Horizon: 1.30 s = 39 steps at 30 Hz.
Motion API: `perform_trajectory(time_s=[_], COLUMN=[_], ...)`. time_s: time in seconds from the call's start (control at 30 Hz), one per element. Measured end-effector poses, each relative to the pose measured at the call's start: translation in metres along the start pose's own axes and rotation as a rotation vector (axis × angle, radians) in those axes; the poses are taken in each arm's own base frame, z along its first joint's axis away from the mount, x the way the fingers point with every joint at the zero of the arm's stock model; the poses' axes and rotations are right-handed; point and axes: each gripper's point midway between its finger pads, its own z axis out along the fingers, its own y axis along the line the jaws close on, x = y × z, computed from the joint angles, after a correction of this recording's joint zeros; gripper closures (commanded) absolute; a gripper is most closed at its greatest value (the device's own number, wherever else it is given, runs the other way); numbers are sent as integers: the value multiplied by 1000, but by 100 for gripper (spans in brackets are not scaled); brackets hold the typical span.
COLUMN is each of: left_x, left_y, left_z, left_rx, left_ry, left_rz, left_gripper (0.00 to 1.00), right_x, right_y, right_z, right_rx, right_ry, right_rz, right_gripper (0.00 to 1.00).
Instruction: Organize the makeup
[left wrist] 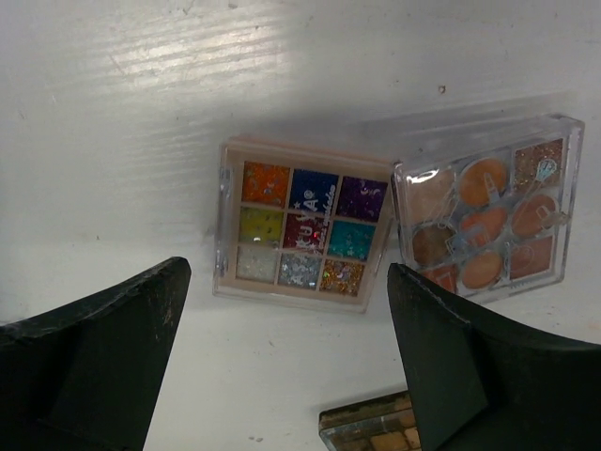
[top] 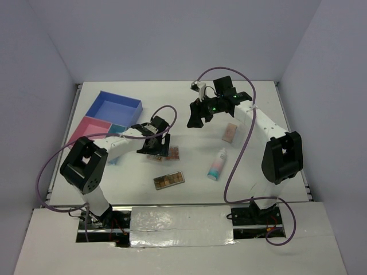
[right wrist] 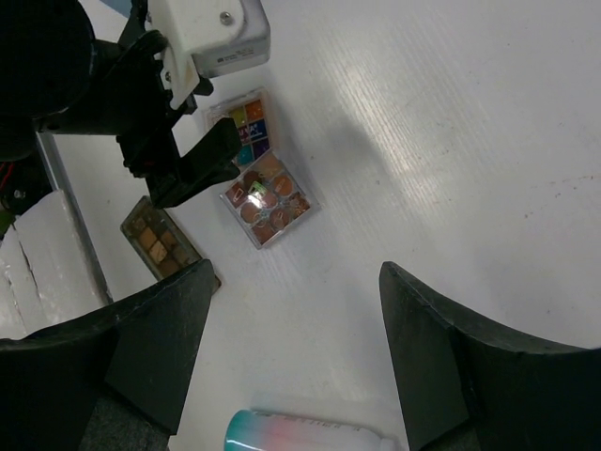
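- Square multicolour palette (left wrist: 302, 225): nine glittery pans in a glossy plastic case, flat mid-bench, against a clear-lidded orange palette (left wrist: 485, 221).
- Left gripper (left wrist: 288, 280) hovers above, spread wide and empty.
- Right gripper (right wrist: 296, 274) likewise gapes, nearer the far edge.

bright even overhead light, glare streaks on white table (left wrist: 188, 56), soft shadows, dark blurred foreground
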Motion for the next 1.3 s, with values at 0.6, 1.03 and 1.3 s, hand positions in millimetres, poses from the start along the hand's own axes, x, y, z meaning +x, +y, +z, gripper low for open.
perform_trajectory(time_s=[0.6,1.03,1.3], left_x=[-14,-14,-13], left_y=[-5,-9,-8], left_z=[21,24,21], left_rx=[-30,-12,-3], left_ry=[18,3,-13], left_rz=[79,75,69], left_gripper=[3,43,100], right_x=[0,5,7], right_y=[-3,-3,-2], right_z=[-1,0,0], right_rx=[9,8,7], right_ry=[-3,2,4], right_rz=[17,22,23], right_gripper=[21,21,21])
